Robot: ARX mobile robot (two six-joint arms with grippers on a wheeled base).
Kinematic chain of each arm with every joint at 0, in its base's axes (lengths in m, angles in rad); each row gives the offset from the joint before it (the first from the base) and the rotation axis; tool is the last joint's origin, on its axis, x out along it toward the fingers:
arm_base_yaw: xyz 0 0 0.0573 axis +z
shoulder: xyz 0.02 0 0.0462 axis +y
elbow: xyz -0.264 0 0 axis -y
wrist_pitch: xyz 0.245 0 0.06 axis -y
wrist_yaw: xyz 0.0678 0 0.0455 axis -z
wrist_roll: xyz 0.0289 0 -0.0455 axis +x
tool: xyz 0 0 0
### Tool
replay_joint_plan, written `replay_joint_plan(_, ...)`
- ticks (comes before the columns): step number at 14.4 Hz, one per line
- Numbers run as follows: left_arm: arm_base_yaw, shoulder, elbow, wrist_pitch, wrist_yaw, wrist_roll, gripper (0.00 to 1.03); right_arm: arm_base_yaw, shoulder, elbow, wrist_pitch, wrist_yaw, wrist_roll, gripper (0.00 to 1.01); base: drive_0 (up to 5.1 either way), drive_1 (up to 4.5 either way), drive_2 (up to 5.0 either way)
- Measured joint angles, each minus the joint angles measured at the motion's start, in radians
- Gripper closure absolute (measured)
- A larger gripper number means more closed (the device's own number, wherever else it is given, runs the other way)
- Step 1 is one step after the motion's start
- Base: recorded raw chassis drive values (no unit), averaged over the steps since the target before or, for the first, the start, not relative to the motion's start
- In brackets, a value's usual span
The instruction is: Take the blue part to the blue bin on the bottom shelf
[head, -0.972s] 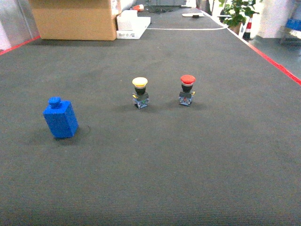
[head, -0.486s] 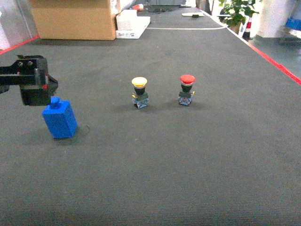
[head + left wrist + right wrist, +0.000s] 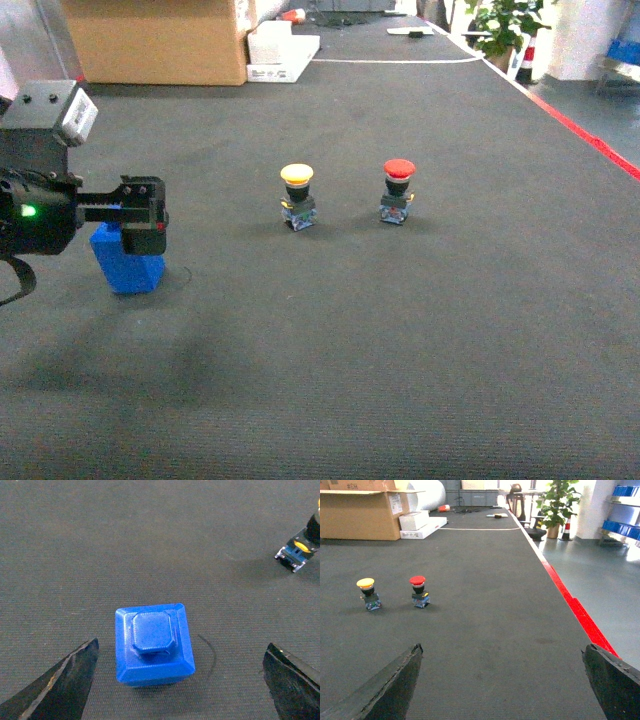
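Note:
The blue part [image 3: 128, 268], a blocky piece with a knob on top, stands upright on the dark mat at the left. My left gripper [image 3: 146, 226] hangs just above it and hides its top in the head view. In the left wrist view the blue part [image 3: 153, 645] sits between and slightly ahead of the wide-apart fingertips [image 3: 67, 682] of the open left gripper [image 3: 180, 680], touching neither. My right gripper [image 3: 502, 680] is open over bare mat with nothing in it and does not show in the head view. Blue bins on a shelf are in view at the back right.
A yellow push-button [image 3: 297, 196] and a red push-button [image 3: 397, 190] stand mid-mat, right of the blue part. A cardboard box [image 3: 160, 40] and white boxes [image 3: 283, 48] sit at the back. A red line [image 3: 575, 607] edges the mat on the right.
My left arm has come in from the left edge and moved right over the blue part, now covering its knob. The blue part and both push-buttons stayed put.

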Motion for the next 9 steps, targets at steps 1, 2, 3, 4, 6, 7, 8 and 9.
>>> replay_joint_plan(1,0.004,0.053,0.035,0.012,0.004,-0.003,0.05,0.0,0.0,0.0,0.0,0.0,0.0,0.03,0.0,0.0,0.0)
replay_joint_plan(2,0.006,0.094,0.061,0.031,0.013,-0.006,0.05,0.0,0.0,0.0,0.0,0.0,0.0,0.03,0.0,0.0,0.0)
replay_joint_plan(3,0.012,0.158,0.109,0.039,0.02,0.003,0.05,0.0,0.0,0.0,0.0,0.0,0.0,0.03,0.0,0.0,0.0)
replay_joint_plan(4,0.022,0.217,0.15,0.047,0.016,0.015,0.17,0.0,0.0,0.0,0.0,0.0,0.0,0.03,0.0,0.0,0.0)
replay_joint_plan(6,0.044,0.277,0.2,0.053,0.021,0.036,0.48,0.0,0.0,0.0,0.0,0.0,0.0,0.03,0.0,0.0,0.0)
replay_joint_plan(7,0.047,0.282,0.211,0.053,0.02,0.047,0.57,0.0,0.0,0.0,0.0,0.0,0.0,0.03,0.0,0.0,0.0)
replay_joint_plan(8,0.048,0.282,0.211,0.056,0.02,0.055,0.58,0.0,0.0,0.0,0.0,0.0,0.0,0.03,0.0,0.0,0.0)
replay_joint_plan(9,0.047,0.282,0.21,0.056,0.029,0.055,0.58,0.0,0.0,0.0,0.0,0.0,0.0,0.03,0.0,0.0,0.0)
